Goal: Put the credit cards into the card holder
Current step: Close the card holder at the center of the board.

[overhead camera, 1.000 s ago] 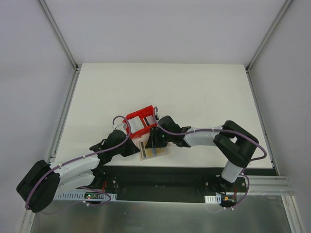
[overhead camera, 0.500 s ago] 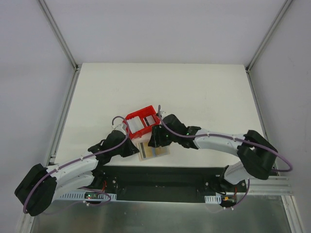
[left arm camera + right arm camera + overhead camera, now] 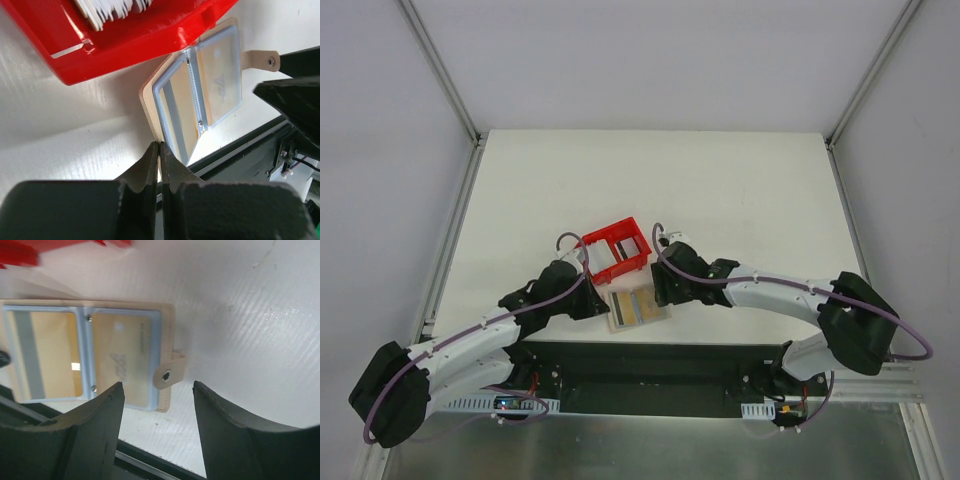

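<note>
Hiding a corner of the card holder (image 3: 200, 90), left fingers (image 3: 146, 167) clenched; right fingers (image 3: 102, 410) spread.

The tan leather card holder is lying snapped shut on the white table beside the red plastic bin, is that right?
Not quite. The tan leather card holder lies spread open, not snapped shut, its snap tab unfastened, as the right wrist view shows. The rest holds: it is on the white table beside the red plastic bin.

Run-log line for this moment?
card holder: open flat, both sleeves filled | left gripper: shut, tips at its edge | right gripper: open above snap tab | red bin: white cards inside
</note>
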